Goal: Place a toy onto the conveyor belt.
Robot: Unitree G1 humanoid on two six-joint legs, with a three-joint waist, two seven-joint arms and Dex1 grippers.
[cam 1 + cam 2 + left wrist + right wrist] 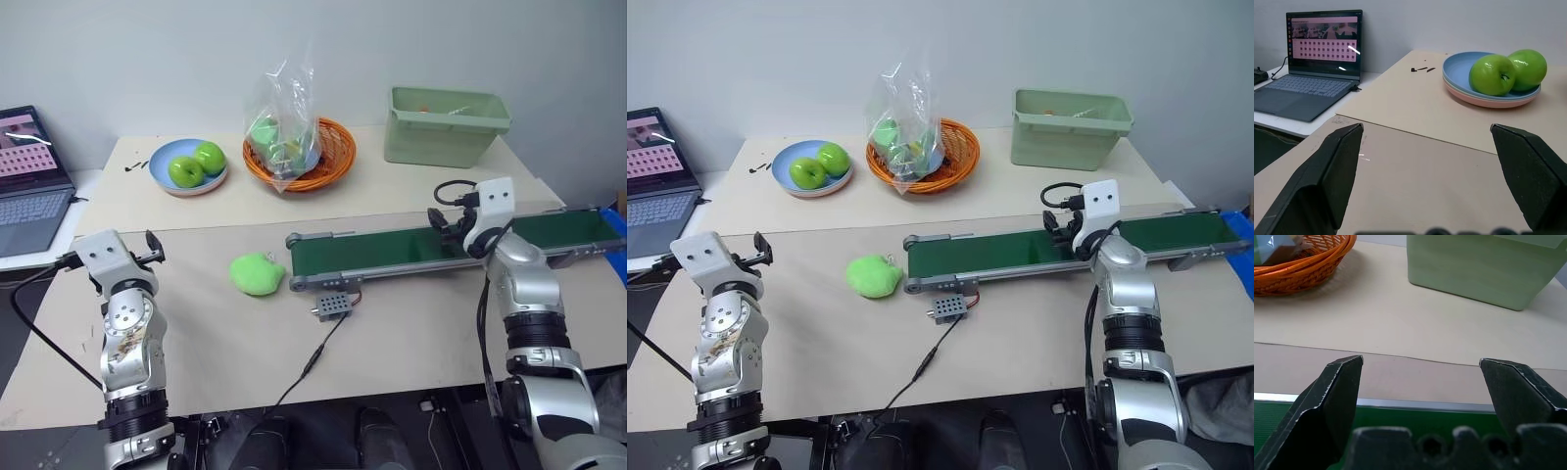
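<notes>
Toy [258, 274] sat on the tabletop [392, 333] just off the belt's [392, 253] left end, between my arms and a bit nearer the left one. Left gripper [155, 247] was spread wide, holding nothing, aimed past it toward the apples [1506, 72]. Right gripper [1420, 377] hovered over the belt, also wide open and empty.

Lime toy [873, 276] on table [823, 333], seemingly just touching conveyor belt [1019, 251] end

Bright, even indoor light, soft shadows, glare on the apples [1506, 72], pictures sharp throughout.
</notes>
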